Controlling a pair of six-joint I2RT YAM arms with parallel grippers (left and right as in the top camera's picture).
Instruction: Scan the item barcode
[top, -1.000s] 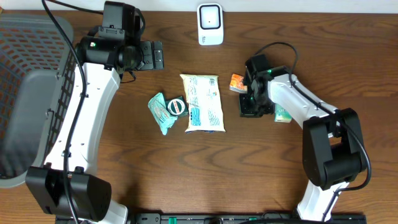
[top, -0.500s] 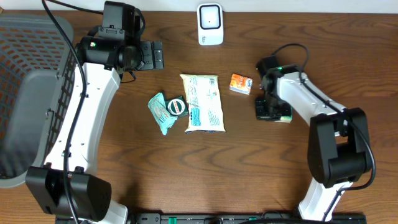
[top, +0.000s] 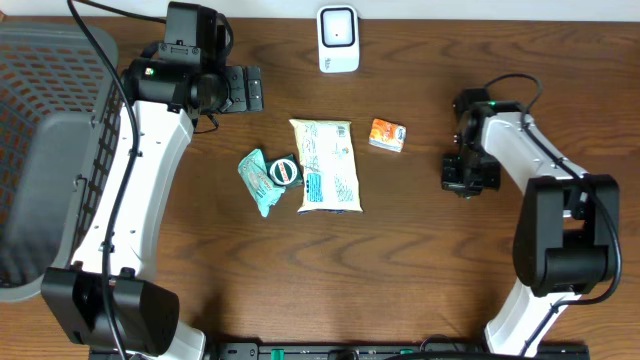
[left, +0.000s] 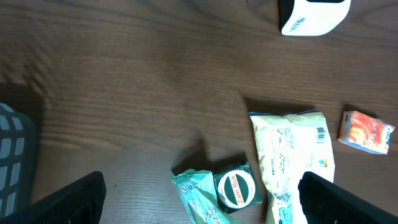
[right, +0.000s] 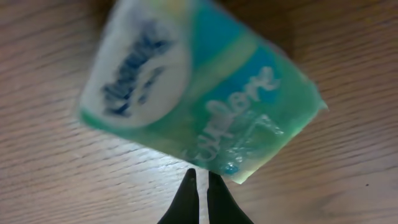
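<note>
Looking down from overhead, I saw the left claw (top: 255, 90) wide open and holding nothing, its jaws turned toward the middle of the tabletop (top: 420, 280). The scanner (top: 338, 38) stood ahead of it by the far edge. A pale pouch (top: 325, 165) and a teal wrapper (top: 258, 182) with a round-labelled green box beside it lay ahead of it too, nearer the robot. The basket (top: 40, 150) sat behind that arm. The right claw (top: 468, 182) hung low over the wood with the orange packet (top: 387, 134) well apart on its left. From this view its body hid whatever lay under it.

From the left wrist, both fingers (left: 68, 199) showed at the bottom corners, spread far apart. The box, wrapper and pouch lay between and beyond them, and the scanner was far off toward the top.

From the right wrist, the claw's two fingers (right: 186, 196) were pressed together. The tissue pack (right: 199, 93), blurred and tilted, lay on the tabletop just beyond their tips. The tips came right up to its near edge. Whether they pinched the wrapper I could not tell.
</note>
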